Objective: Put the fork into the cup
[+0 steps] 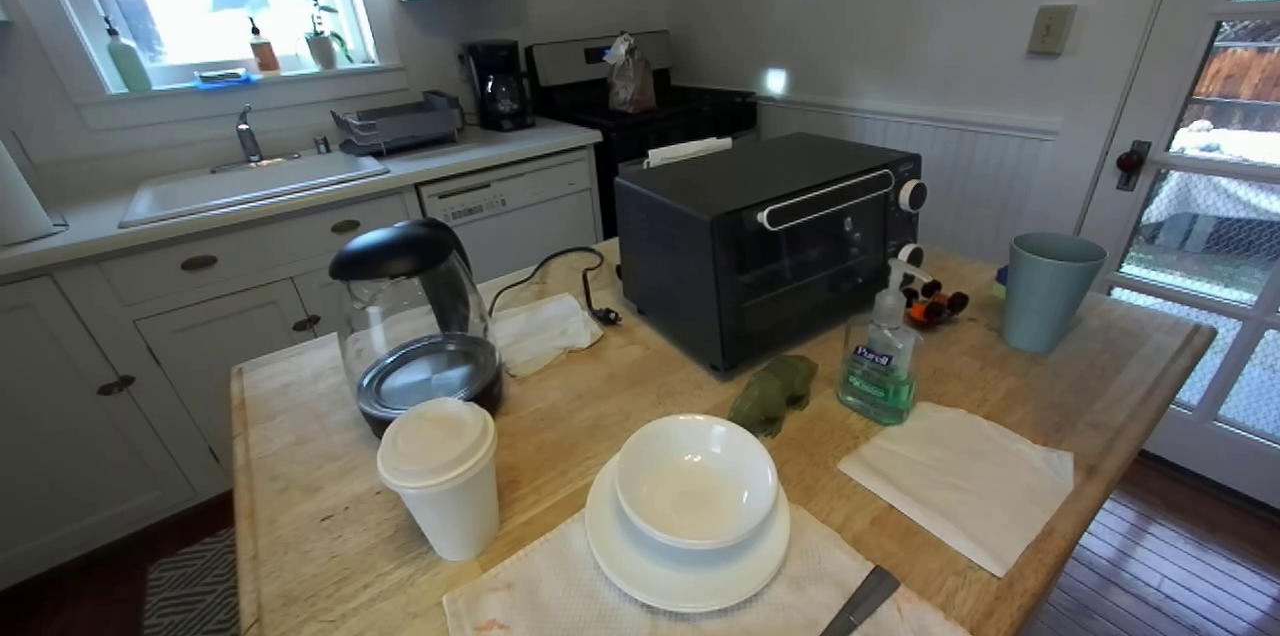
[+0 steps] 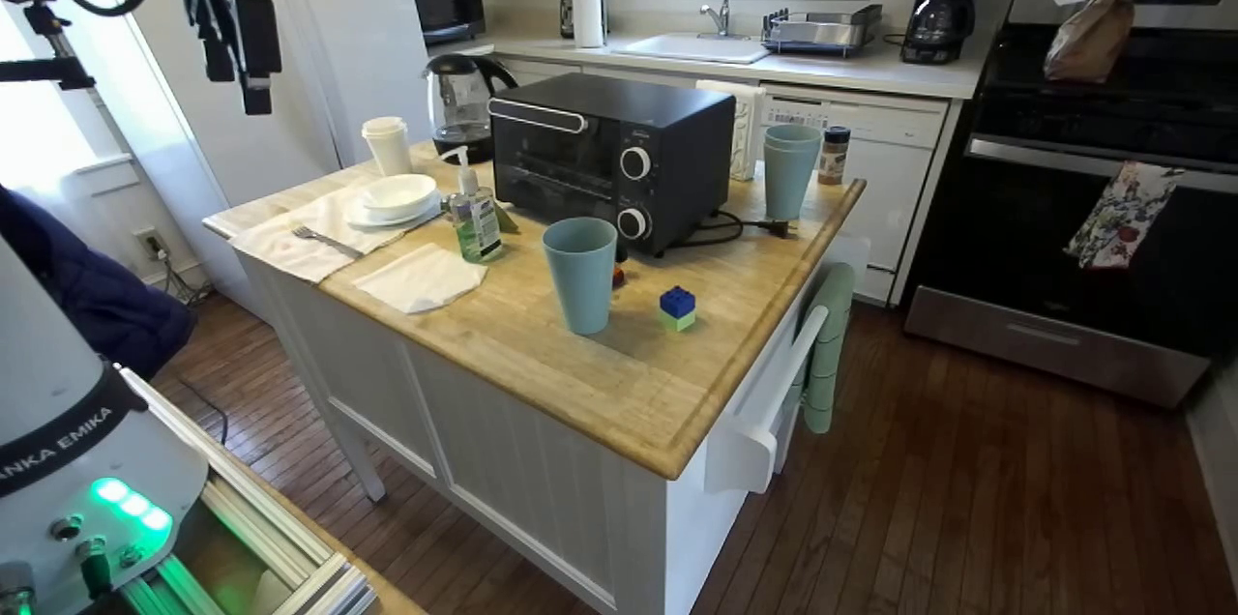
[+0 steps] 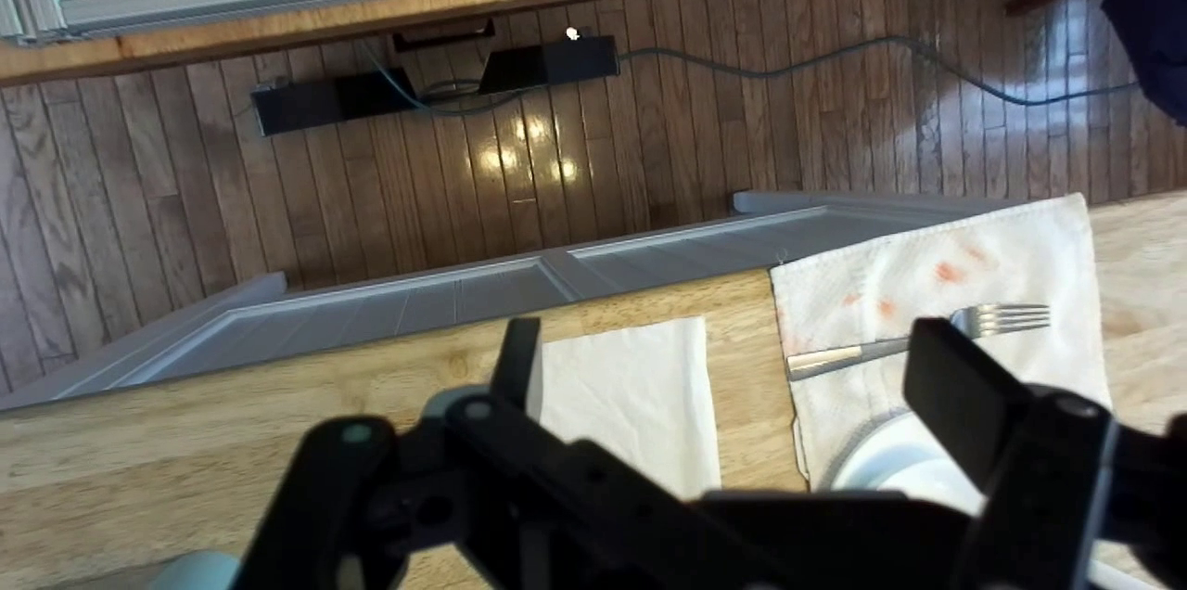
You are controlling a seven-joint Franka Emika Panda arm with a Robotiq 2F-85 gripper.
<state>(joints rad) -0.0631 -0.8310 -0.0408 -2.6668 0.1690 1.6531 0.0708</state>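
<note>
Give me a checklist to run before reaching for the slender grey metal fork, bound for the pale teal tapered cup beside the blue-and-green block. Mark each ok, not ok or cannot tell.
1. Black two-fingered gripper open: ok; its jaws stand apart, holding nothing.
2. Gripper lowered to the wooden tabletop: not ok; it hangs high above.
3. Slender grey metal fork uncovered: ok; it lies on the pale cloth, nothing on top.
4. Fork clear of the round white plate: ok; they lie apart.
5. Pale teal tapered cup upright: ok, in both exterior views.
6. Cup empty: cannot tell; its bottom is hidden.
</note>
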